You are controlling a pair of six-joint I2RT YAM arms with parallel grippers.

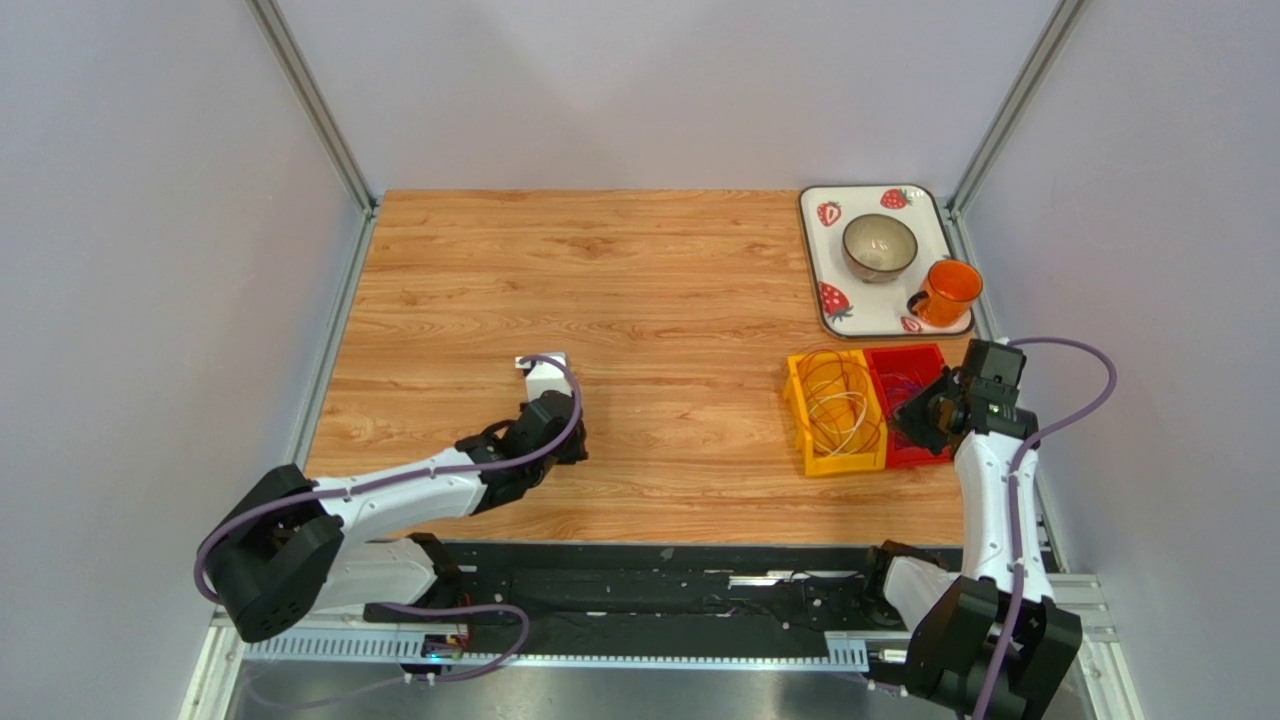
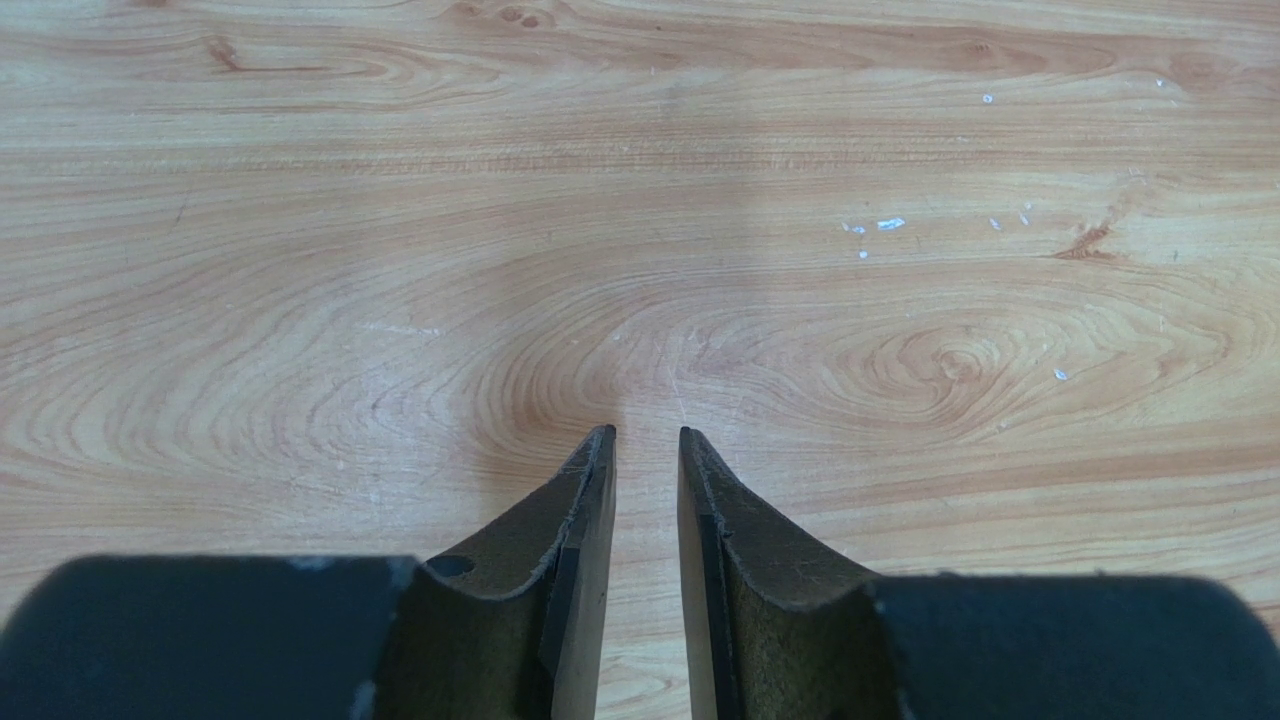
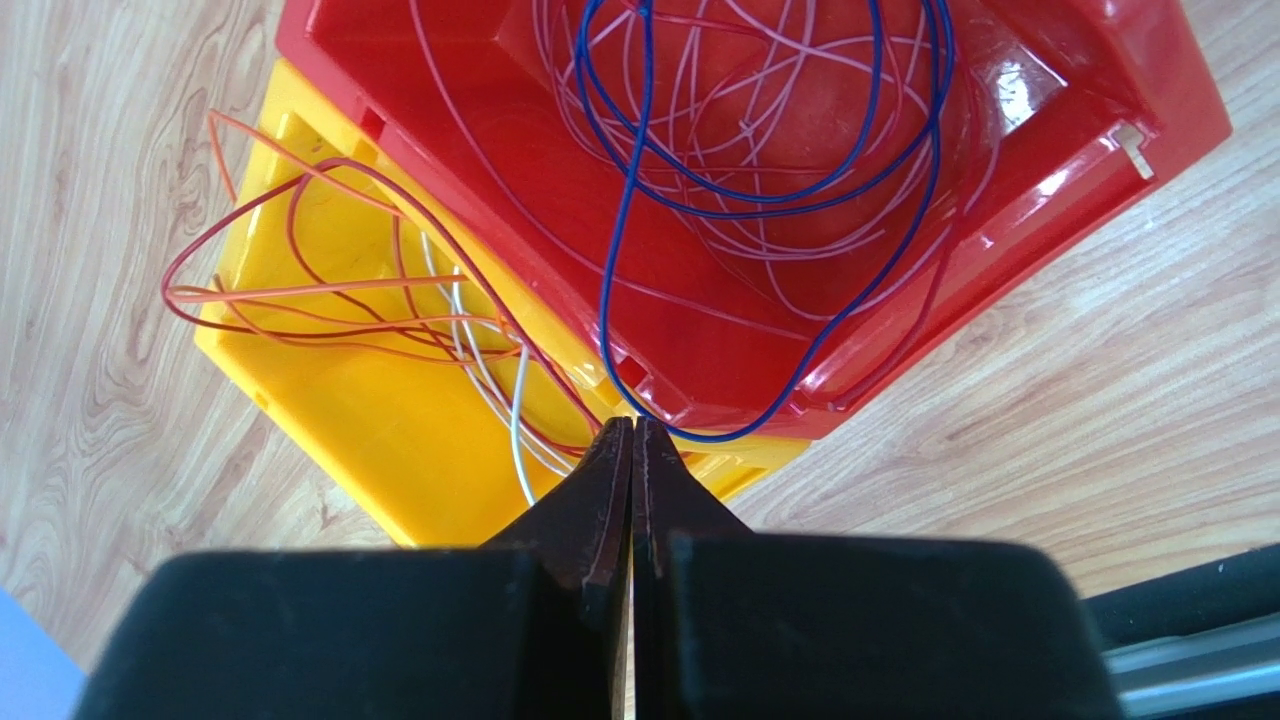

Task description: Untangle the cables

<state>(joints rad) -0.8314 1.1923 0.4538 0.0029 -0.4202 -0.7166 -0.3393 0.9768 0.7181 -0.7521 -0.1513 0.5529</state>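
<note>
Grab step I reckon: cables [image 1: 839, 402] sit in yellow bin [image 3: 376, 435] and red bin [image 3: 1052, 105], right gripper [image 3: 633, 428] jaws pressed together at their rim, left gripper [image 2: 646, 438] jaws slightly spread, empty, so next I lift gently.

No words, numbers or brand names can be read on the cables [image 3: 616, 225], the red bin [image 3: 1052, 135], the yellow bin [image 3: 376, 405], or the tray [image 1: 875, 312] at 2 o'clock.

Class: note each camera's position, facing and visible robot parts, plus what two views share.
Top external: above, behind robot, facing down on table; left arm, right arm show.
Left wrist: on left arm, facing bare table; open left gripper.
Right wrist: on right arm, facing red bin, yellow bin, cables; shut right gripper.
Shared: top, right wrist show both bins.
</note>
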